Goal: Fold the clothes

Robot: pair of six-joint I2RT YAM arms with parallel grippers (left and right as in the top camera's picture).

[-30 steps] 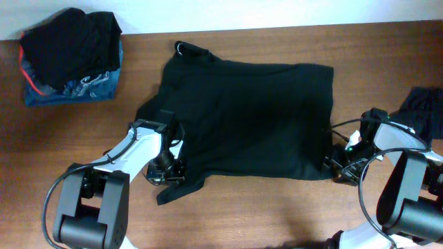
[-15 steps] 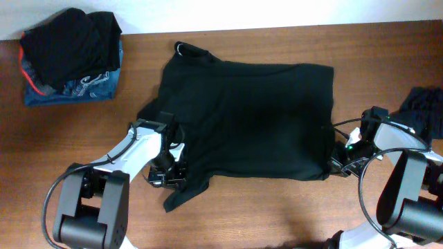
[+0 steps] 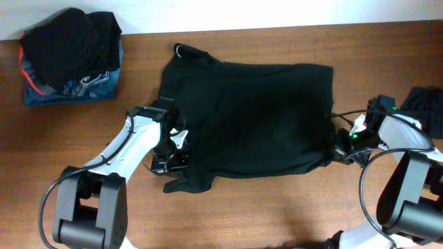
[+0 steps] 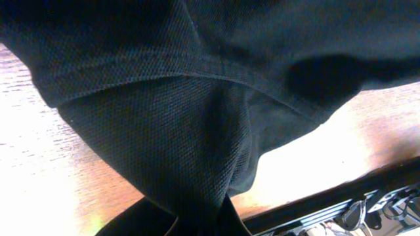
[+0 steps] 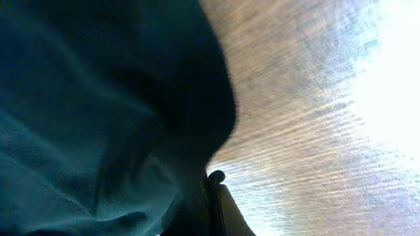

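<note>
One shirt, black, lies spread flat across the middle of the overhead frame, one sleeve at the upper left and the other bunched at the lower left. It is not yet folded.

There are two grippers, one at each lower corner of the shirt. The left gripper sits at the lower left edge, just above the bunched sleeve. In the left wrist view the shirt fills most of the frame, and its stitched hem and a fold of fabric draw down to a pinched point at bottom centre. The fingers are together, clamped on that fold. The right gripper sits at the lower right corner. In the right wrist view the shirt covers the left half and runs down into the jaws at the bottom, beside one dark finger. The fingers here are also closed on the cloth.

One pile of dark and blue clothes sits in the upper left corner, well apart from the shirt. One more dark cloth shows at the right edge, near the right arm.

The table is brown wood with visible grain. A white wall runs along the top edge.
</note>
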